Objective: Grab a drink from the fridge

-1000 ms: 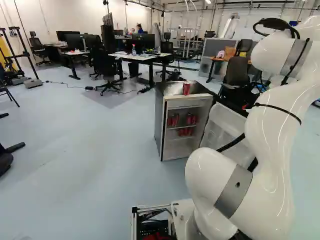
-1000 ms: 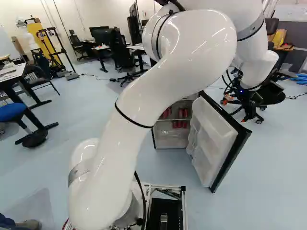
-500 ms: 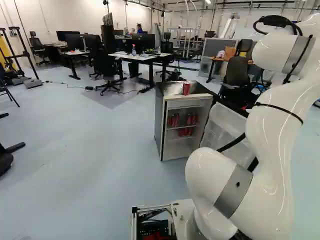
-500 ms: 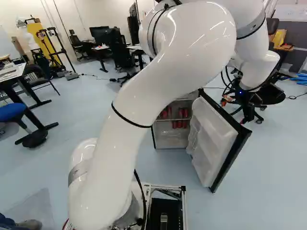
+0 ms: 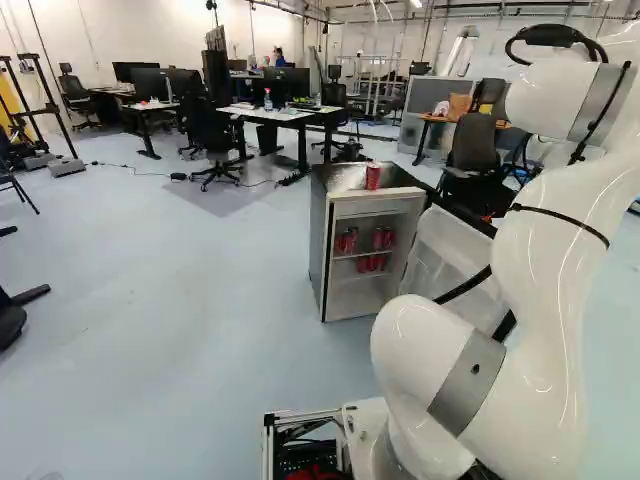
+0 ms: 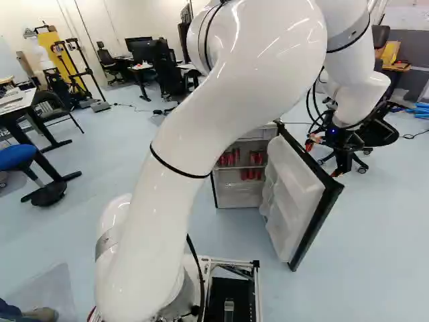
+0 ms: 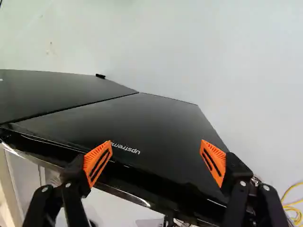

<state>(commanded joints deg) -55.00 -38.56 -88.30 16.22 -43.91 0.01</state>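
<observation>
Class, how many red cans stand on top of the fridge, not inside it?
1. In the left base view the can stands on the fridge, near its front edge; none seems hidden there. In the right base view the arm covers it.

A smooth pale-blue floor [image 5: 180, 300] meets white walls [image 5: 150, 30], with white-topped black-legged desks [image 5: 272, 116], black wheeled office chairs [image 5: 210, 132] and a grey upright partition [image 5: 425, 92] towards the back.
</observation>
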